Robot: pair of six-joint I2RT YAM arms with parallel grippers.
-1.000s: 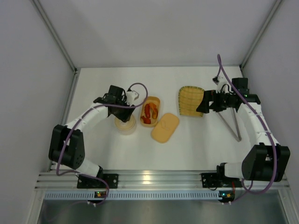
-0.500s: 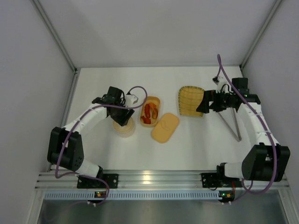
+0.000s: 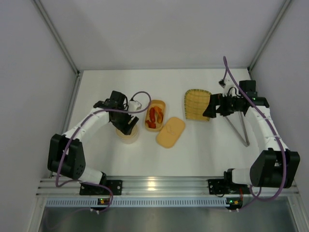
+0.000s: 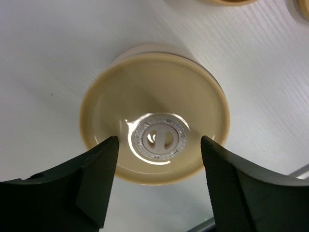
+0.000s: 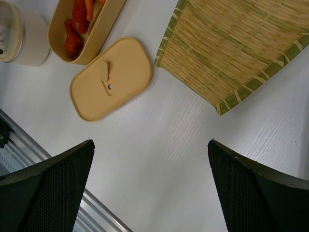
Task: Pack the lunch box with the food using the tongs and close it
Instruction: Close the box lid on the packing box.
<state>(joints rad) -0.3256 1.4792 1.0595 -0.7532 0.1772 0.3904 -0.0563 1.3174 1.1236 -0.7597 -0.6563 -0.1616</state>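
One pale-orange oblong lunch box (image 5: 107, 29) holds red and orange food (image 5: 73, 39).

You have a white table (image 3: 203, 150) with five things lying on it. On the left stands a small round tin (image 4: 154, 96) with its tan lid on. Near it, to the right, sits the lunch box (image 5: 99, 38), open on top. Its flat lid (image 5: 111, 77) lies just beside it, on the side closer to you, with the top face up. Further right lies a yellow woven tray (image 3: 197, 104). Past the tray, near the right wall and well apart from the box, lie the thin silver tongs (image 3: 246, 140).
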